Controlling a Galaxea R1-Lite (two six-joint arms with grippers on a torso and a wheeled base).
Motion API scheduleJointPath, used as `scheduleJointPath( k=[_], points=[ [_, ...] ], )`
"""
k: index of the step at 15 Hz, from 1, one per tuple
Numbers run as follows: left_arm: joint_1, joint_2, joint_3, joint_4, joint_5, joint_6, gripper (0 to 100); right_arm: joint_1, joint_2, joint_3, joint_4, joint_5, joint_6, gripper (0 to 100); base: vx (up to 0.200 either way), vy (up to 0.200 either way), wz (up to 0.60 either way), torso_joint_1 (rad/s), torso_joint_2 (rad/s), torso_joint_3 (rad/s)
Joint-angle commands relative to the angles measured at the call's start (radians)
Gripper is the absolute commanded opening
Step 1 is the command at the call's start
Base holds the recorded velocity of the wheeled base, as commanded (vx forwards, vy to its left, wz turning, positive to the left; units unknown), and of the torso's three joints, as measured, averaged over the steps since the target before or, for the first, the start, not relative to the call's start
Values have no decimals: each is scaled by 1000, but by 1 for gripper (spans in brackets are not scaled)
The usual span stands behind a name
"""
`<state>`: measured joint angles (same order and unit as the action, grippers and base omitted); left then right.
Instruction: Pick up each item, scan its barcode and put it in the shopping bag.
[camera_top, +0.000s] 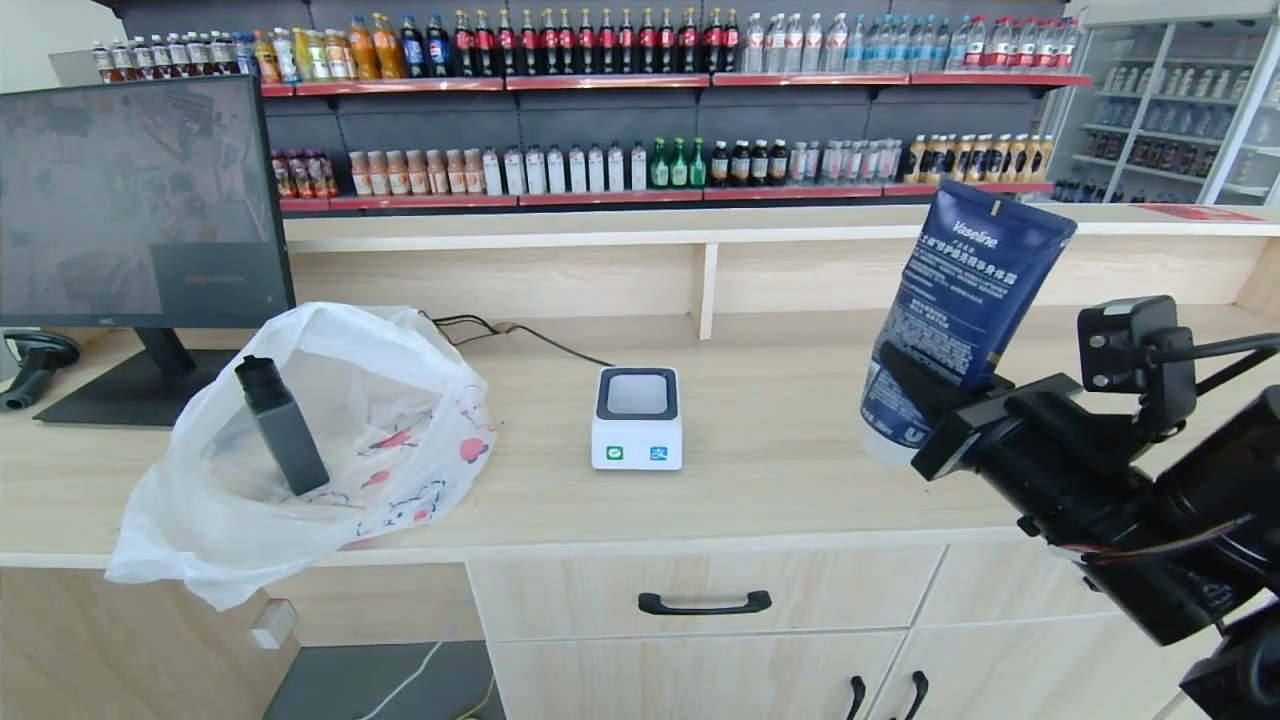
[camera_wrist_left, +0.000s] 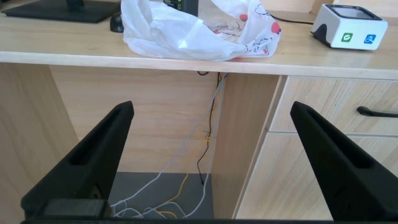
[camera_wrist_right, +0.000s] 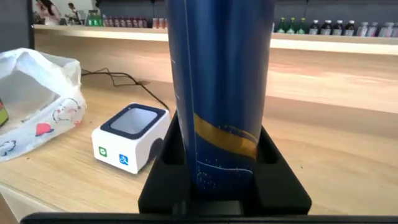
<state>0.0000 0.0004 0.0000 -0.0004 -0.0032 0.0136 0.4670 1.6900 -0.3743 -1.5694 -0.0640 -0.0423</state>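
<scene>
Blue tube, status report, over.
Right gripper shut on blue tube, raised right of scanner. Left gripper open, below counter edge. Nothing between tube and scanner.

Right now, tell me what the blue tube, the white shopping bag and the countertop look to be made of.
Blue squeeze tube: likely soft plastic, glossy; light streaks run down its printed skin.
Thin white shopping bag: plastic film, translucent; it crumples in fine creases.
Pale countertop: wood-look, matte, with visible grain lines; solid wood or laminate, cannot tell.

Blue tube (camera_wrist_right: 221, 87) clamped between black jaws, white scanner (camera_wrist_right: 130, 138) near on wooden counter (camera_wrist_right: 336, 155), shopping bag (camera_wrist_right: 37, 93) farther off
</scene>
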Motion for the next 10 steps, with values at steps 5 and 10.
scheduleJointPath(
  k=[5, 10],
  points=[
    [0, 0, 0, -1, 0, -4, 100, -10, -1, -3, -1, 0, 2, 0, 0, 200, 0, 0, 4, 2],
    [0, 0, 0, -1, 2, -7, 100, -8, 7, -11, -1, 1, 1, 0, 0, 200, 0, 7, 3, 1]
  ],
)
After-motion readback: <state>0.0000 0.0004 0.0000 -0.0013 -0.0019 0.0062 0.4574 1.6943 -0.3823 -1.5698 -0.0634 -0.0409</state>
